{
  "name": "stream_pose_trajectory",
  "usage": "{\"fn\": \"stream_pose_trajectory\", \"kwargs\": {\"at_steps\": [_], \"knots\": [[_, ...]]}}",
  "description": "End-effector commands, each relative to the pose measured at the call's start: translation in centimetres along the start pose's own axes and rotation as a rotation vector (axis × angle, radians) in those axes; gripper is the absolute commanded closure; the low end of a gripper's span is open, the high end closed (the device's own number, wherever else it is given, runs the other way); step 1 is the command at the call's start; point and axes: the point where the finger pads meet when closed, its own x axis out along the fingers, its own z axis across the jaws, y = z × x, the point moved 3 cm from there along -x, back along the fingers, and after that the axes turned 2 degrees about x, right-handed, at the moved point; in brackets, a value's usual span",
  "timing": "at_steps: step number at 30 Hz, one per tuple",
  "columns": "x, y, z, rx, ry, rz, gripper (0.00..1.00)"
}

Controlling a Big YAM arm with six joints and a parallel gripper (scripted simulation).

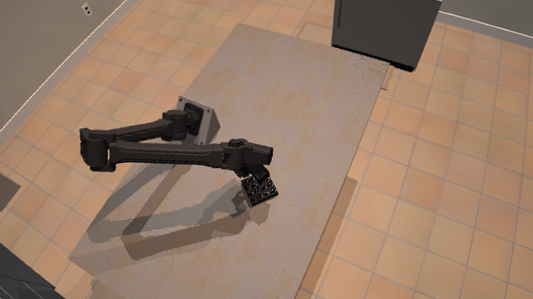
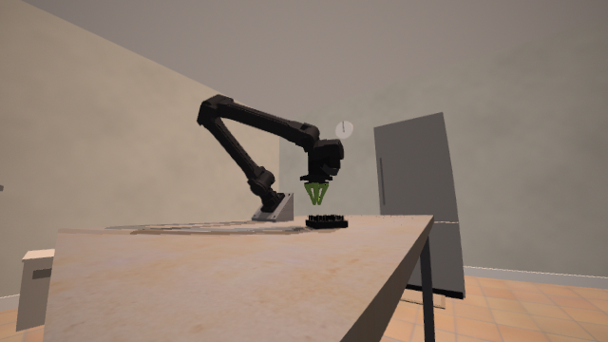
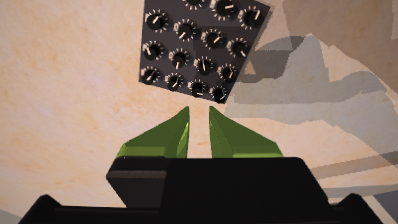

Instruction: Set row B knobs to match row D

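Observation:
The black knob box (image 1: 260,189) (image 2: 326,221) (image 3: 200,45) stands flat on the table (image 1: 262,69) (image 2: 190,275). It carries a grid of small black knobs with white lines; in the wrist view it is turned at a slant and its top edge is cut off. My gripper (image 2: 315,203) (image 3: 199,112) has green fingers that point straight down, a short way above the box's near edge. The fingers stand a narrow gap apart with nothing between them. They touch no knob. The printed names are too small to read.
The arm's base (image 1: 200,119) (image 2: 277,209) is bolted to the table behind the box. A grey fridge (image 1: 392,9) (image 2: 413,166) stands past the table's far end. The table's right edge (image 1: 349,170) is about two box widths from the box.

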Motion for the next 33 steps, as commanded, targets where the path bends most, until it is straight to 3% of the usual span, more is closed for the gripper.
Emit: {"fn": "stream_pose_trajectory", "kwargs": {"at_steps": [1,24,26,27,33], "knots": [[0.6,-0.5,0.2,-0.006,0.002,-0.004,0.81],[2.9,-0.2,0.2,-0.009,0.004,-0.001,0.81],[2.9,-0.2,0.2,-0.009,0.004,-0.001,0.81],[1.7,-1.4,0.9,-0.008,-0.014,-0.037,0.81],[2.7,-0.7,0.4,-0.008,-0.002,-0.012,0.81]]}}
